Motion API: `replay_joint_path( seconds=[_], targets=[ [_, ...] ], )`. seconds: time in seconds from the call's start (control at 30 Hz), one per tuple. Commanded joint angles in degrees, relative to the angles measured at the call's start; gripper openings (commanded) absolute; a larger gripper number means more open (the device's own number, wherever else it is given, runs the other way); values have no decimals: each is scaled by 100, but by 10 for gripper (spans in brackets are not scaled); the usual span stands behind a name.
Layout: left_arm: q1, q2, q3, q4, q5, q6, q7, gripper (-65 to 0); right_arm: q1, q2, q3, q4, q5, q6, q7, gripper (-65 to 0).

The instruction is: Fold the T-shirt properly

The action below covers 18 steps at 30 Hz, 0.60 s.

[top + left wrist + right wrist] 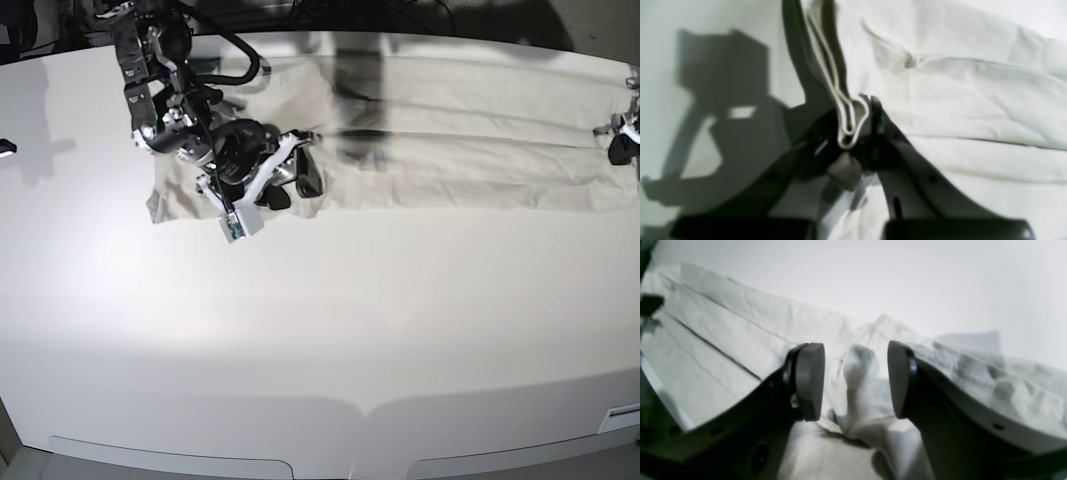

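The pale off-white T-shirt (pixel 450 140) lies stretched in a long, creased band across the far part of the white table (pixel 320 330). My left gripper (pixel 857 113) is shut on a folded edge of the T-shirt (pixel 973 100), with layered cloth pinched between the jaws. In the base view it sits at the far right edge (pixel 623 135). My right gripper (pixel 856 380) is open, its grey pads (pixel 810 380) apart just above bunched cloth of the T-shirt (pixel 740 326). In the base view it hovers over the shirt's left end (pixel 295 185).
The right arm's black links and cables (pixel 160 80) reach in from the far left corner. A small dark object (pixel 5 148) sits at the table's left edge. Bare white tabletop fills the near half, ending at the front edge (pixel 320 440).
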<state>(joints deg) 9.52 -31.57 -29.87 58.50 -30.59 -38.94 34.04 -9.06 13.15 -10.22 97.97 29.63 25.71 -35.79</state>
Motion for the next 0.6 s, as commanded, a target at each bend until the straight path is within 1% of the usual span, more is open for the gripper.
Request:
replay_joint_path(
  seconds=[0.0, 0.07, 0.13, 0.23, 0.33, 0.43, 0.57],
  targets=[
    [-9, -155, -11, -2, 372, 212, 87, -650, 66, -114, 11, 85, 57, 33, 149, -342],
    [-26, -262, -11, -2, 511, 256, -52, -650, 66, -293, 11, 85, 57, 33, 129, -342],
    [-17, -400, -11, -2, 514, 289, -109, -650, 66, -420, 11, 85, 55, 35, 70, -342],
    [-17, -634, -11, -4, 507, 496, -114, -650, 66, -590, 11, 85, 35, 35, 63, -342],
    [-20, -807, -11, -4, 455, 507, -116, -650, 66, -785, 7, 85, 33, 39, 66, -342],
    [-20, -909, -11, -2, 107, 507, 0, -650, 68, -925, 7, 85, -57, 44, 98, -342],
    [-17, -1071, -11, 59, -879, 498, 695, -650, 81, -1038, 7, 85, -608, 44, 129, -342]
  ],
)
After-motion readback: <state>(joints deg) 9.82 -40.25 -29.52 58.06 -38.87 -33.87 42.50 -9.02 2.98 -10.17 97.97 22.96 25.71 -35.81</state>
